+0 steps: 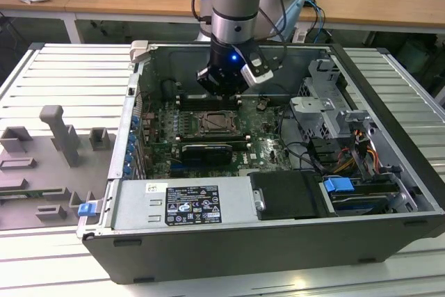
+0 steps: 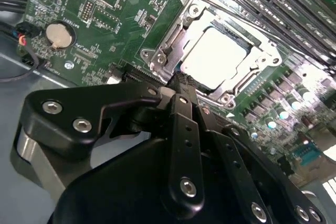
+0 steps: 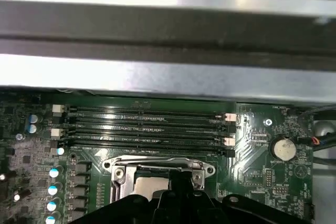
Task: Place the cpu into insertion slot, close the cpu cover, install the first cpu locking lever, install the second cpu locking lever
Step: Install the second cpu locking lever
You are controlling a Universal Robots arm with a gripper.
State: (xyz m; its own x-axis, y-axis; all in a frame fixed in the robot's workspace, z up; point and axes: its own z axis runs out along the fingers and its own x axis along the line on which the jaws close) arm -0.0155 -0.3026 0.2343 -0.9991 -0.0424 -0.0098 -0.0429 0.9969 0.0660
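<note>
The cpu [image 2: 215, 56] shows its pale silver top in the insertion slot [image 1: 218, 124] on the green board. The cpu cover [image 2: 261, 61], a metal frame with a window, lies flat over the cpu's edges. My gripper [image 2: 180, 85] hangs just above the socket's far edge, its black fingers drawn together to one tip with nothing visible between them. In the first wrist view the gripper [image 3: 181, 184] partly hides the cpu [image 3: 149, 184]. In the exterior view the gripper [image 1: 221, 88] sits a little behind the socket, over the memory slots.
Long memory slots [image 3: 147, 124] run beside the socket, and a coin battery [image 2: 58, 35] sits nearby. A black expansion card [image 1: 206, 152], the power supply [image 1: 181, 203] and a drive cage [image 1: 327, 102] crowd the open case. A grey fixture tray [image 1: 49, 151] lies outside on the exterior view's left.
</note>
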